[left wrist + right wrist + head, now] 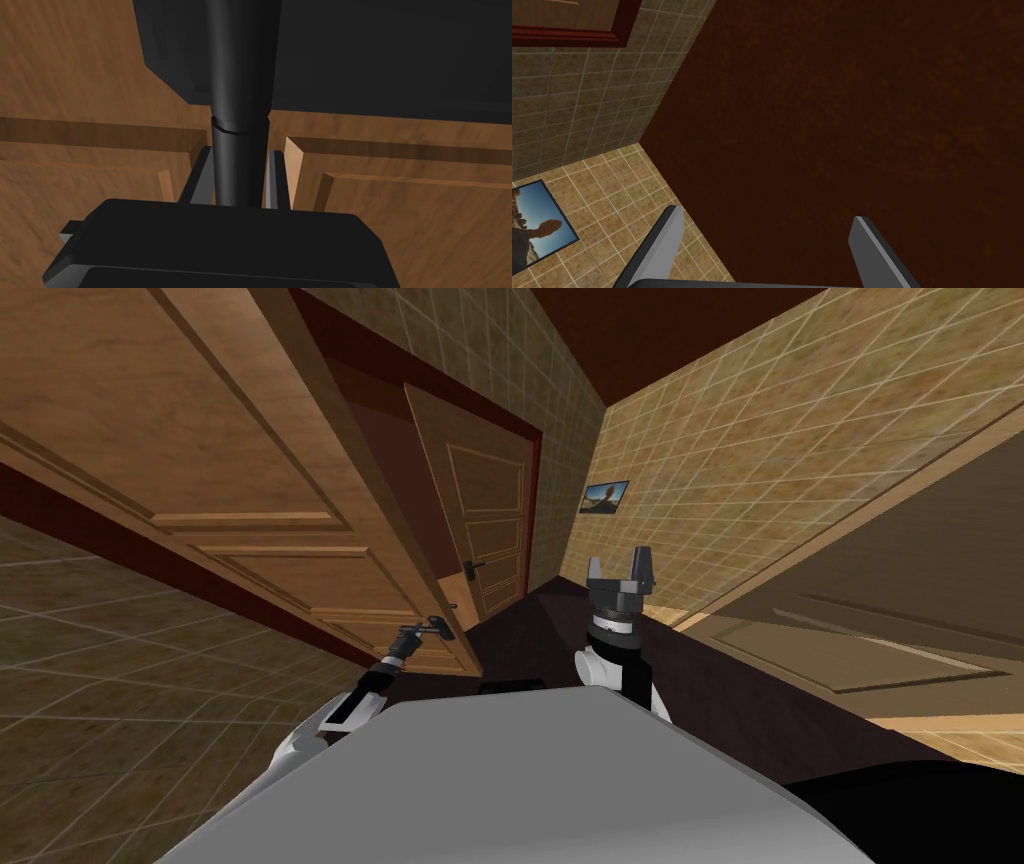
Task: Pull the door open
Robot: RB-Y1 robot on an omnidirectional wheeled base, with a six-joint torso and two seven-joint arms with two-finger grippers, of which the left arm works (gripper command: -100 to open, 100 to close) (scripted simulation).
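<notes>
A brown panelled wooden door (250, 478) stands close on my left, swung partly out from its dark red frame. Its dark lever handle (438, 626) sits near the door's free edge. My left gripper (420, 633) is shut on that door handle (240, 160): in the left wrist view the dark bar runs between the two fingers (274, 180), which press its sides, with the handle's dark plate (350, 55) and the door panels (410, 210) behind. My right gripper (622, 568) is raised in front of my chest, open (764, 240) and holding nothing.
A second wooden door (490, 528) with its own dark handle stands further down the narrow tiled corridor. Another door (880, 628) is close on my right. A small framed picture (606, 496) hangs on the tiled right-hand wall.
</notes>
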